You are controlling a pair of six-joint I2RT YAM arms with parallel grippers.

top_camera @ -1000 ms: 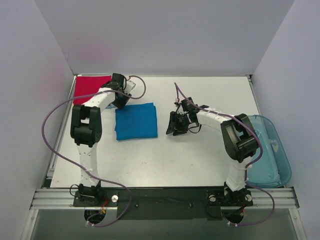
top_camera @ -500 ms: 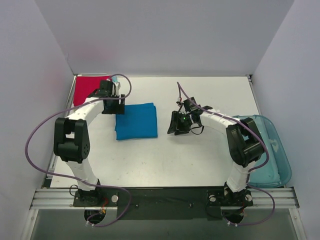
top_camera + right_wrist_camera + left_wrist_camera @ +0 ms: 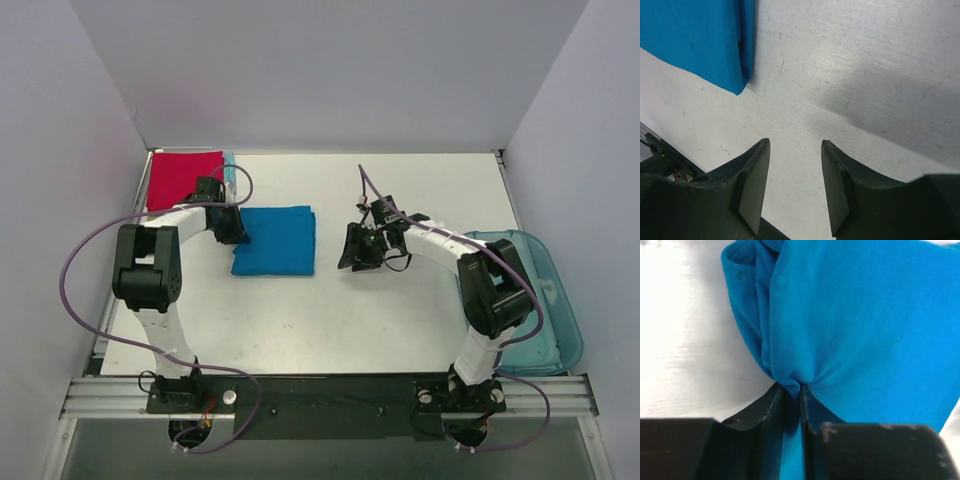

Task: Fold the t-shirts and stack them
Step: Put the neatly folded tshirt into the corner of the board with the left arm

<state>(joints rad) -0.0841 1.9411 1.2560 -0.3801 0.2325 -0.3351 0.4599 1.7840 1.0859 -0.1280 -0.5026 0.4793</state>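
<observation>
Where the left jaws meet, a bunched fold of the bright blue t-shirt (image 3: 865,325) is being pinched, the two black fingers (image 3: 771,410) being pressed almost together on the cloth. Wrinkles are being drawn toward the pinch point, and the layered edges of the fold are showing at the upper left of the left wrist view. Seen from above, this grip is being made at the left edge of the shirt, which is lying folded as a rough square near the middle of the worktop (image 3: 330,310).

The right jaws are being held spread with nothing between them; only bare worktop is being seen in the gap. They are being held just beside the right edge of the blue shirt, apart from it, with a corner of the cloth showing at the upper left of the right wrist view.

A red t-shirt (image 3: 180,178) is lying folded at the far left corner, with a light teal strip (image 3: 229,168) of cloth just beside its right edge. A translucent blue bin (image 3: 540,300) is sitting beside the worktop's right edge, behind the right arm (image 3: 488,285).
</observation>
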